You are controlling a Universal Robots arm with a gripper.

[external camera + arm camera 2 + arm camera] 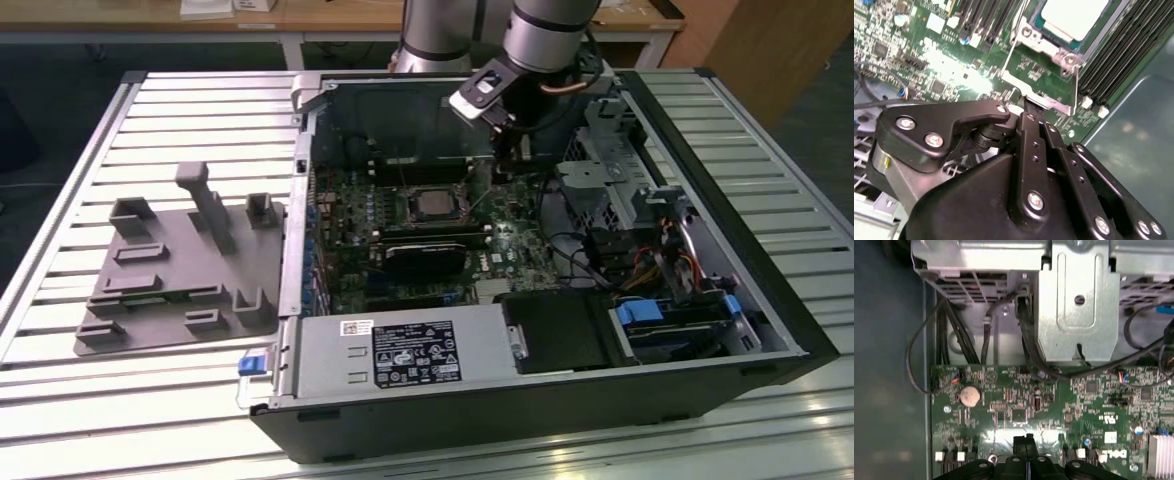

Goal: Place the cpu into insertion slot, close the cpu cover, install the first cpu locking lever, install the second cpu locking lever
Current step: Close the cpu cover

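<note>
Two steps look done: the pale silvery square cpu (1074, 17) sits in the silver-rimmed square insertion slot (406, 206), with the thin silvery frame cpu cover (1046, 47) lowered over it. Just beside that cover, my black gripper (1030, 111) has its jaws pressed together and empty. I cannot tell whether the thin wire locking levers (1076, 85) are latched.

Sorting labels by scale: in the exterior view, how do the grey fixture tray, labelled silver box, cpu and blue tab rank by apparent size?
1. grey fixture tray
2. labelled silver box
3. cpu
4. blue tab, close to the cpu; it sits nearer the camera, so that pair is unsure.
</note>
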